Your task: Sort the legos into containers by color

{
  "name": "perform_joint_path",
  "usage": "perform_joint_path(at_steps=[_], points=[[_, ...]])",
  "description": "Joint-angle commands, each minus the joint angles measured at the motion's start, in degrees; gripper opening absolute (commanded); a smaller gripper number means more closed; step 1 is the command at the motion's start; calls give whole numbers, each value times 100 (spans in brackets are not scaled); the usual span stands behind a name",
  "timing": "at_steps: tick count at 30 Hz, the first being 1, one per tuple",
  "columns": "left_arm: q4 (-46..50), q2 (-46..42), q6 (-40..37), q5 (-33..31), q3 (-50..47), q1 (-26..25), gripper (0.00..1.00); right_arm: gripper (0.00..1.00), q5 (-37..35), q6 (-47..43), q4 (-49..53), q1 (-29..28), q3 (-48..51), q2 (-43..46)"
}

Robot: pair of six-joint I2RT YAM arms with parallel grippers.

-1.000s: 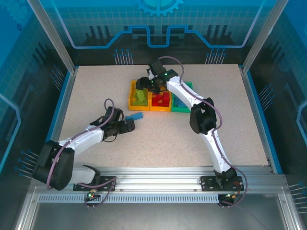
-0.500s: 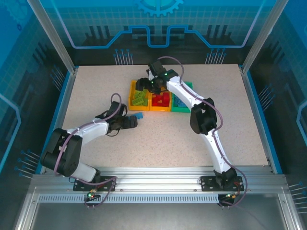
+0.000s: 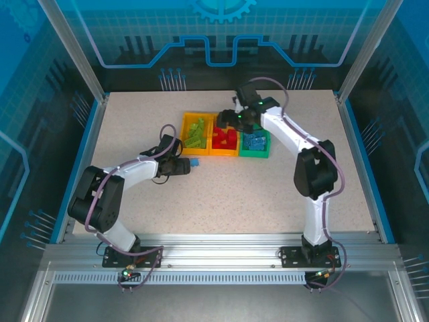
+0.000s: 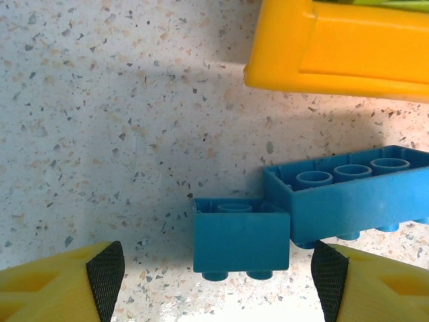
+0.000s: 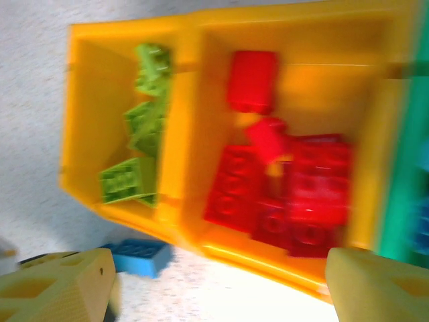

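Speckled table [image 3: 134, 127]: nearest, at 9 o'clock of its middle, the left arm's jaws stand spread either side of a small blue brick [image 4: 241, 243], a longer blue brick [image 4: 348, 198] touching it at 2 o'clock. Toward 12, a yellow bin [image 5: 94, 100] of green bricks [image 5: 144, 107], a second yellow bin [image 5: 315, 80] of red bricks [image 5: 281, 194], a green bin [image 3: 255, 155] of blue bricks [image 3: 255, 141]. Right arm's jaws hang spread, empty, over the red bricks.
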State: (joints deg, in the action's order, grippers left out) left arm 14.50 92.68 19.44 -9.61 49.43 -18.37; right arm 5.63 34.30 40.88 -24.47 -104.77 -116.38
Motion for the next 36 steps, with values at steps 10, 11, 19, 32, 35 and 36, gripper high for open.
perform_joint_path(at_steps=[10, 11, 19, 32, 35, 36], points=[[19, -196, -132, 166, -51, 44, 74, 81, -1736, -724, 71, 875, 1639, 1217], [26, -190, -141, 200, -47, 44, 70, 81, -1806, -739, 98, 920, 1695, 1239], [103, -464, -18, 461, -260, 35, 55, 81, -1827, -675, 130, 1128, 2113, 1359], [334, -114, -308, 435, 204, 38, 61, 82, -1714, -599, 45, 1141, 2262, 1381], [387, -11, -263, 411, 251, 44, 60, 82, -1693, -587, 76, 1201, 2250, 1364], [376, 33, -259, 407, 267, 47, 60, 82, -1687, -587, 86, 1224, 2235, 1364]])
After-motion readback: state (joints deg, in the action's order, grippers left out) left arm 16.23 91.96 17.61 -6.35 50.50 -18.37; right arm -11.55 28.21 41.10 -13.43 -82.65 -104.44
